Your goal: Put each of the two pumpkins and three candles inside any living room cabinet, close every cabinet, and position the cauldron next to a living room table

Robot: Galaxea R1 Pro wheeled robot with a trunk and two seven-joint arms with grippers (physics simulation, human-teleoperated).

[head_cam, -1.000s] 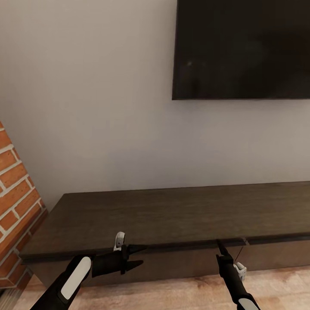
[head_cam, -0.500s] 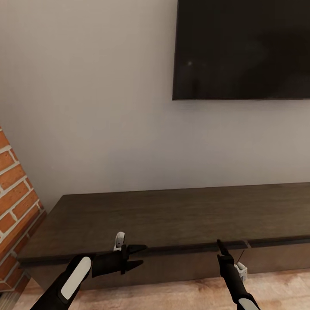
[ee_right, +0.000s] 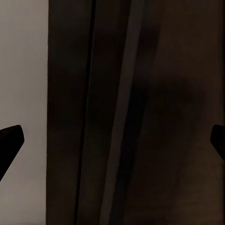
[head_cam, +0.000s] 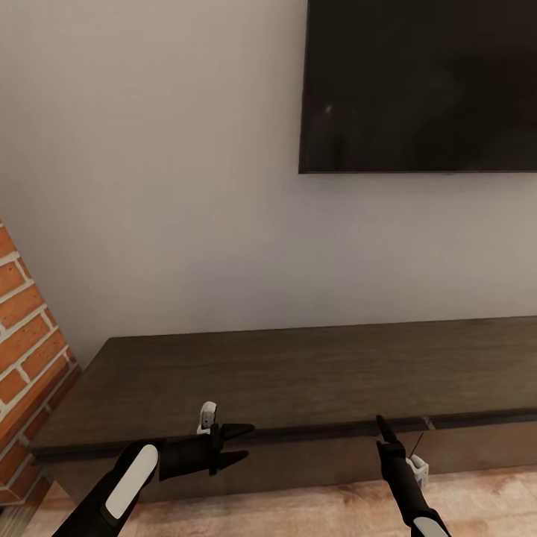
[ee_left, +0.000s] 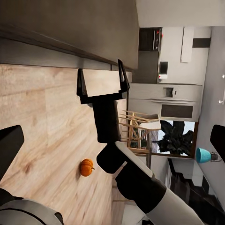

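Note:
The long dark brown cabinet (head_cam: 298,373) runs along the wall, and its drawer fronts look shut. My left gripper (head_cam: 240,441) is open and empty, hanging sideways just in front of the cabinet's front edge. My right gripper (head_cam: 382,428) points at that edge further right. The left wrist view shows the right gripper (ee_left: 102,80) open, its fingers at the cabinet front (ee_left: 47,54). In the right wrist view the dark cabinet front (ee_right: 140,112) is very close. One orange pumpkin (ee_left: 86,167) lies on the wood floor behind the right arm. The candles and the cauldron are out of view.
A black TV (head_cam: 418,82) hangs on the wall above the cabinet. A brick wall (head_cam: 26,343) stands at the left. Wooden floor (head_cam: 313,511) lies in front. The left wrist view looks past wooden chairs (ee_left: 136,129) to a kitchen with a fridge (ee_left: 164,101).
The whole head picture shifted slightly a second ago, so the camera moved. Both arms hold the same pose against the cabinet's edge.

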